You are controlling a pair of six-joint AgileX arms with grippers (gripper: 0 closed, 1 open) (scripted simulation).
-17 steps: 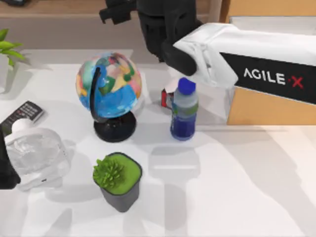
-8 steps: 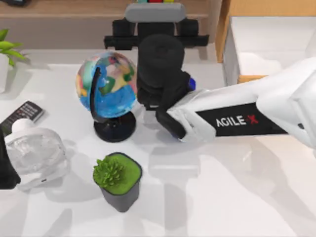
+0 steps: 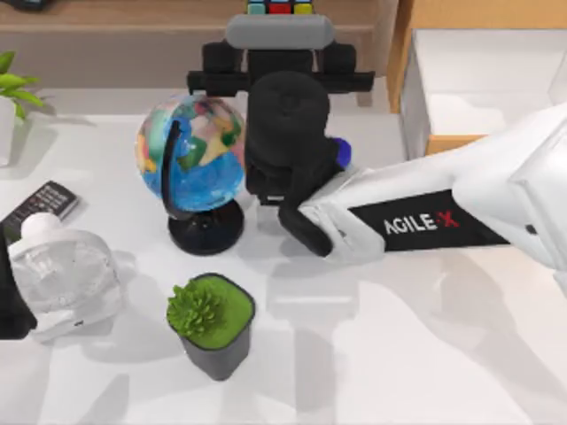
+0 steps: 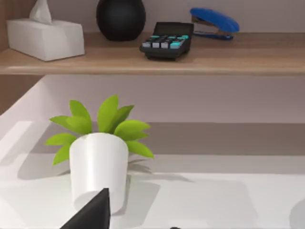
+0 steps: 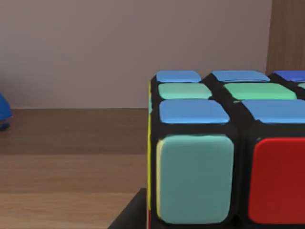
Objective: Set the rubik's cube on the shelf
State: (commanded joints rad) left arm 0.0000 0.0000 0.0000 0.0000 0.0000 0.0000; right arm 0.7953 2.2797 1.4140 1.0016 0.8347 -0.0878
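Right hand point(image 3: 280, 11) at rubik's cube point(image 3: 280, 7).

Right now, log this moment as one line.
right hand at shelf | rubik's cube over shelf | grip: holding cube | left arm parked at table's left

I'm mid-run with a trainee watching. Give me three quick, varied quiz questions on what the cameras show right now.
1. True or false: the rubik's cube is over the shelf.
2. Which arm reaches to the cube: A) left, B) right?
3. Fill in: left of the right arm on the table stands a ____ on a black stand.

Key: 1 true; 2 B; 3 globe.
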